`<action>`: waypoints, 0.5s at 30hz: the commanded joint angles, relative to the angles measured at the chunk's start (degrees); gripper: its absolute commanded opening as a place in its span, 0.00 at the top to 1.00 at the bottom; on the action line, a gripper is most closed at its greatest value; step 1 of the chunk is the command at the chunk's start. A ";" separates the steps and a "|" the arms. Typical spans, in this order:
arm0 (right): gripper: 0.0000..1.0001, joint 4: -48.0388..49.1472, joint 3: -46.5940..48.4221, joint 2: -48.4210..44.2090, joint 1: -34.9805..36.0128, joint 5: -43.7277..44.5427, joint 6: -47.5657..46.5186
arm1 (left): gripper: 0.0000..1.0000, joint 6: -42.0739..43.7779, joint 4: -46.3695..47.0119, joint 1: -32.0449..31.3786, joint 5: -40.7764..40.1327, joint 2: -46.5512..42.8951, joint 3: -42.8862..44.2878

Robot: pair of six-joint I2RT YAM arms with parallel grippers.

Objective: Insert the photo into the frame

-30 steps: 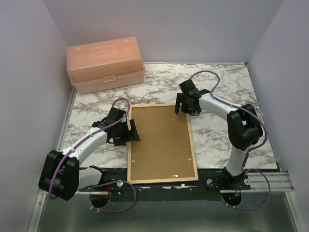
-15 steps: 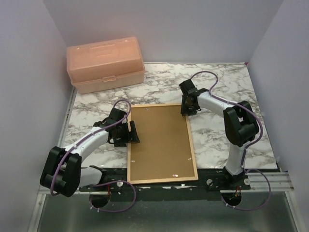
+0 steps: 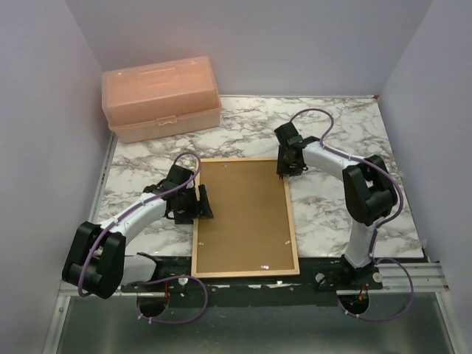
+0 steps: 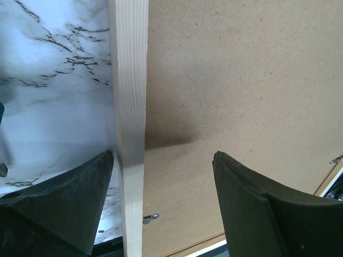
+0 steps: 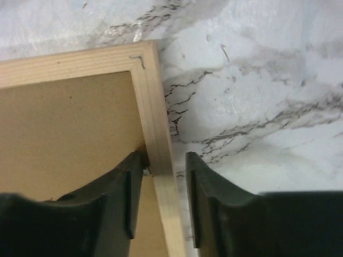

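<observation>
Right gripper (image 5: 163, 160) loosely straddles the upper-right bar of the light-wood rectangular picture frame (image 3: 292, 214), nudging it left at centre. Left gripper (image 4: 163, 153) straddles its left bar, wide apart and empty. Peach plastic toolbox (image 3: 162, 97) sits upper left.

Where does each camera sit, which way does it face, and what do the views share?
Top external: fixed above and behind the bases, looking down on the table, toolbox and frame; the left arm and right arm show whole.
Left wrist: on the left arm, looking down past the left gripper, open astride the frame's left bar.
Right wrist: on the right arm, looking down past the right gripper, astride the right bar near the far right corner.
Shared: all three show the frame and its brown backing board.
</observation>
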 commanded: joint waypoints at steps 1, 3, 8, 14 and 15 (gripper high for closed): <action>0.44 -0.43 -4.34 -3.50 0.06 -0.58 3.04 | 0.24 1.35 1.41 0.46 -0.61 1.20 -0.44; 0.27 0.33 -6.95 -6.88 0.06 -1.46 4.35 | 0.24 1.18 1.85 0.45 0.13 1.37 -0.79; 0.13 4.38 -15.76 -15.40 0.06 -8.04 7.91 | 0.27 -0.01 3.95 0.16 2.92 1.90 -1.80; 0.12 8.86 -24.19 -21.46 0.05 -17.30 10.64 | 0.28 -2.49 6.48 -2.05 6.26 2.43 -2.36; 0.12 9.26 -25.31 -22.25 0.01 -18.20 10.94 | 0.29 -3.05 7.43 -2.66 7.33 2.67 -2.58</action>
